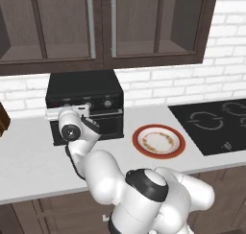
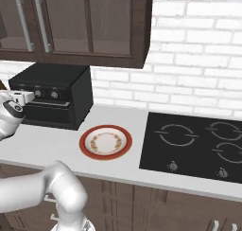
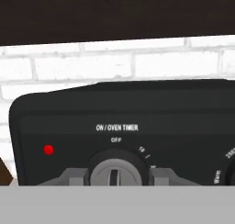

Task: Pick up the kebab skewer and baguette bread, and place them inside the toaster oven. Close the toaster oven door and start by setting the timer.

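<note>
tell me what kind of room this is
A rendered home kitchen, by the look of it: a black toaster oven on a pale counter, a built-in cooktop, and dark wood cabinets over white brick.

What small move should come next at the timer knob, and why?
Probably close the pincer fully, then twist the ON/OVEN TIMER knob off OFF. Its fingers flank the knob on both sides, the pointer sits under OFF, and the toaster oven door looks shut.
</note>
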Controlling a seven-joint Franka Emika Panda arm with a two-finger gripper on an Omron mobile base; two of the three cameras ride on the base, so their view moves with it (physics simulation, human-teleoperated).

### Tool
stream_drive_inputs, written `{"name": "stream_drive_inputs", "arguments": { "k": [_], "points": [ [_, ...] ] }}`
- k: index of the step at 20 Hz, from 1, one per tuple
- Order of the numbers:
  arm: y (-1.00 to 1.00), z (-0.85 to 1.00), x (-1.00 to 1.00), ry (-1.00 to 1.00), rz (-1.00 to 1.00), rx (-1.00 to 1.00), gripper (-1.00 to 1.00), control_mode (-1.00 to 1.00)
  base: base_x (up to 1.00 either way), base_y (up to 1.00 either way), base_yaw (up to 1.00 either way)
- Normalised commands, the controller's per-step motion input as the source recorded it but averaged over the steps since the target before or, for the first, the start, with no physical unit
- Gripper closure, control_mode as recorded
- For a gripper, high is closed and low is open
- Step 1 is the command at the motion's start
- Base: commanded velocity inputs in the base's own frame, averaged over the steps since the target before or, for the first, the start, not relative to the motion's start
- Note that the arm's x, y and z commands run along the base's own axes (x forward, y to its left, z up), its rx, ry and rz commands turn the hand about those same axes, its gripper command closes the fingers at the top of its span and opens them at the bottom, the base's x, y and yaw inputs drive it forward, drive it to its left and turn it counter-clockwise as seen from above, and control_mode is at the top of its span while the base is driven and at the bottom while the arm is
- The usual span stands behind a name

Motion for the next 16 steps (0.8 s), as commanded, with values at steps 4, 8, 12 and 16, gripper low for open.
{"name": "stream_drive_inputs", "arguments": {
  "k": [4,8,12,16],
  "points": [
    [0.00,0.00,0.00,0.00,0.00,0.00,1.00,-1.00,0.00,0.00,0.00],
    [0.00,0.00,0.00,0.00,-0.03,0.00,1.00,-1.00,0.00,0.00,0.00],
    [0.00,0.00,0.00,0.00,-0.11,0.00,1.00,-1.00,0.00,0.00,0.00],
    [0.00,0.00,0.00,0.00,-0.07,0.00,1.00,-1.00,0.00,0.00,0.00]
  ]
}}
